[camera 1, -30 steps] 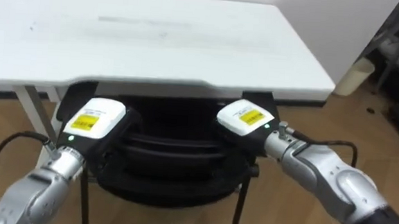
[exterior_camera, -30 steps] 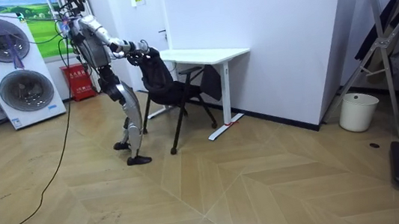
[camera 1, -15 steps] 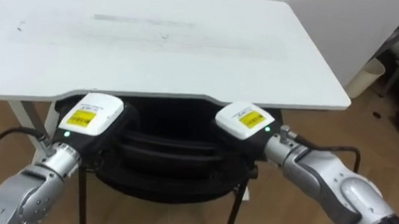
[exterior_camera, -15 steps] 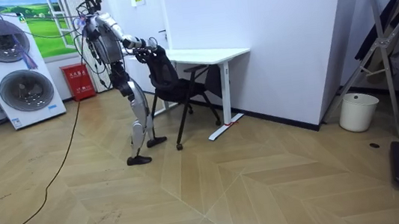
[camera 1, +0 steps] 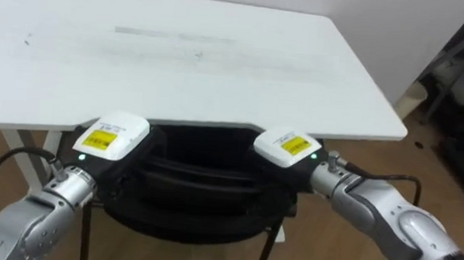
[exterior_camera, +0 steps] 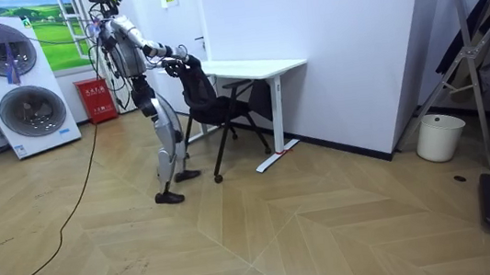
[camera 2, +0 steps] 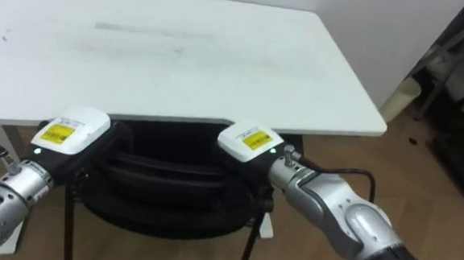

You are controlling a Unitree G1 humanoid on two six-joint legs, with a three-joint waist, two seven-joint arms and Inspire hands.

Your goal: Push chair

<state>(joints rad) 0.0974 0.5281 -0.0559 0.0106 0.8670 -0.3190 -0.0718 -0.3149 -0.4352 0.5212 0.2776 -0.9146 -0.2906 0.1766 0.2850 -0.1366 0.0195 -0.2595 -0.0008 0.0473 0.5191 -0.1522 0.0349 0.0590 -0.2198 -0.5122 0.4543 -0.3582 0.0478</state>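
Chair (camera 1: 200, 194), black, stands right before me, the top of its backrest just at the near edge of the white worktop (camera 1: 180, 62). My left hand (camera 1: 109, 141) and right hand (camera 1: 286, 149) lie on that backrest top, one toward each end. Their fingers are hidden behind it, so I cannot tell whether they grip.

Chair (camera 1: 204, 189): black, curved backrest, thin dark legs.
Pose: upright, backrest top right at the near edge of the white counter (camera 1: 180, 62).
Place: lower centre of the frame.
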